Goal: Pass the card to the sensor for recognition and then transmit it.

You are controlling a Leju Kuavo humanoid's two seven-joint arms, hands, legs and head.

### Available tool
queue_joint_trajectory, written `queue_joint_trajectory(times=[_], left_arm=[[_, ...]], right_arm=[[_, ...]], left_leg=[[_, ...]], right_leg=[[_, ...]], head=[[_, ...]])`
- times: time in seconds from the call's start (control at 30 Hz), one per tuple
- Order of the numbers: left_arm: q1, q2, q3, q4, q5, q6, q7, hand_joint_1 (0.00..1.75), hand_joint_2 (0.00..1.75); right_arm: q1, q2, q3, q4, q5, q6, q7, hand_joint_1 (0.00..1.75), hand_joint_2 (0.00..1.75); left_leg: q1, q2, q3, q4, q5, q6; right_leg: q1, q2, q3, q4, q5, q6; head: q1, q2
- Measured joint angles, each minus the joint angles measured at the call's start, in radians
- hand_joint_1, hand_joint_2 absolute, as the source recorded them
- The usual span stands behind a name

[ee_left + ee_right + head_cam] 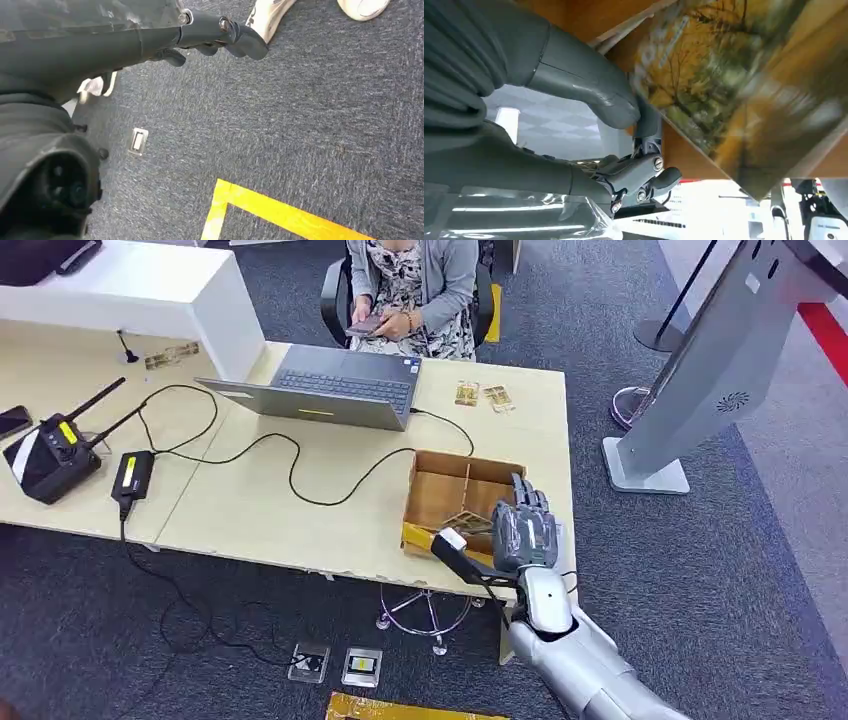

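In the divided cardboard box (462, 502) at the table's near right corner, the right hand (523, 525) reaches over the cards.
The thumb (589, 87) presses a yellow-green card (704, 75); whether it is gripped, I cannot tell. The left hand (210, 37) hangs over carpet, fingers open, empty.

Right hand (524, 530): over the wooden box (440, 490), fingers spread.
Laptop (330, 390): open on the table (260, 510).
Person (415, 285): seated behind the laptop.
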Motion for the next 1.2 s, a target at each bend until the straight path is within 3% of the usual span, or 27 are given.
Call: queue_joint_trajectory(times=[0.43,0.47,0.5,0.57,0.6,0.73,0.77,0.87,1.07,1.2], left_arm=[[0.0,0.0,0.0,0.0,-0.009,-0.002,0.0,0.0,0.0],[0.0,0.0,0.0,0.0,-0.01,-0.002,0.0,0.0,0.0],[0.0,0.0,0.0,0.0,-0.01,-0.002,0.0,0.0,0.0],[0.0,0.0,0.0,0.0,-0.012,-0.002,-0.003,0.0,0.0],[0.0,0.0,0.0,0.0,-0.013,-0.002,-0.004,0.0,0.0],[0.0,0.0,0.0,0.0,-0.018,-0.002,-0.007,0.0,0.0],[0.0,0.0,0.0,0.0,-0.019,-0.002,-0.007,0.0,0.0],[-0.001,0.0,0.0,0.0,-0.019,-0.003,-0.007,0.0,0.0],[-0.001,0.0,0.0,0.0,-0.019,-0.011,-0.007,0.0,0.0],[0.0,0.001,0.0,0.0,-0.019,-0.012,-0.007,0.0,0.0]], right_arm=[[0.0,0.003,0.0,0.016,-0.024,-0.017,-0.026,1.75,1.75],[0.0,0.003,0.0,0.017,-0.026,-0.019,-0.027,1.64,1.75],[0.0,0.003,0.0,0.018,-0.031,-0.021,-0.031,0.0,1.75],[0.0,0.004,0.0,0.02,-0.034,-0.027,-0.034,0.0,1.75],[0.002,0.006,0.0,0.021,-0.034,-0.033,-0.033,0.0,0.0],[0.001,0.008,0.0,0.025,-0.016,-0.066,-0.012,0.0,0.0],[0.0,0.008,0.0,0.025,-0.008,-0.066,-0.006,0.0,1.75],[-0.009,0.002,0.0,0.024,0.028,-0.055,0.02,0.0,1.75],[-0.059,-0.078,-0.002,-0.044,0.161,0.082,0.093,0.0,1.75],[-0.069,-0.127,-0.01,-0.092,0.196,0.127,0.113,0.0,1.75]], left_leg=[[0.0,0.0,0.0,0.0,0.0,0.0],[0.0,0.0,0.0,0.0,0.0,0.0],[0.0,0.0,0.0,0.0,0.0,0.0],[0.0,0.0,0.0,0.0,0.0,0.0],[0.0,0.0,0.0,0.0,0.0,0.0],[0.0,0.001,0.001,0.0,0.0,0.0],[0.0,0.002,0.002,0.0,0.0,0.0],[0.0,0.004,0.003,0.0,0.0,0.0],[0.0,0.004,0.006,0.0,0.0,0.0],[-0.001,0.004,0.005,0.0,0.001,0.001]], right_leg=[[0.0,0.0,0.0,0.0,0.0,0.0],[0.0,0.0,0.0,0.0,0.0,0.0],[0.0,0.0,0.0,0.0,0.0,0.0],[0.0,0.0,0.0,0.0,0.0,0.0],[0.0,0.001,0.0,0.0,0.0,0.0],[0.0,0.002,0.0,0.0,0.0,0.0],[0.0,0.003,0.0,0.0,0.0,0.0],[0.0,0.004,0.001,0.0,0.001,-0.001],[0.0,0.003,0.004,0.0,0.002,0.0],[-0.001,0.003,0.004,0.0,0.003,0.0]], head=[[0.0,0.0],[0.0,0.0],[0.0,0.0],[0.0,0.0],[0.0,0.0],[0.0,0.0],[0.0,0.0],[0.0,0.0],[0.0,0.0],[0.0,0.0]])
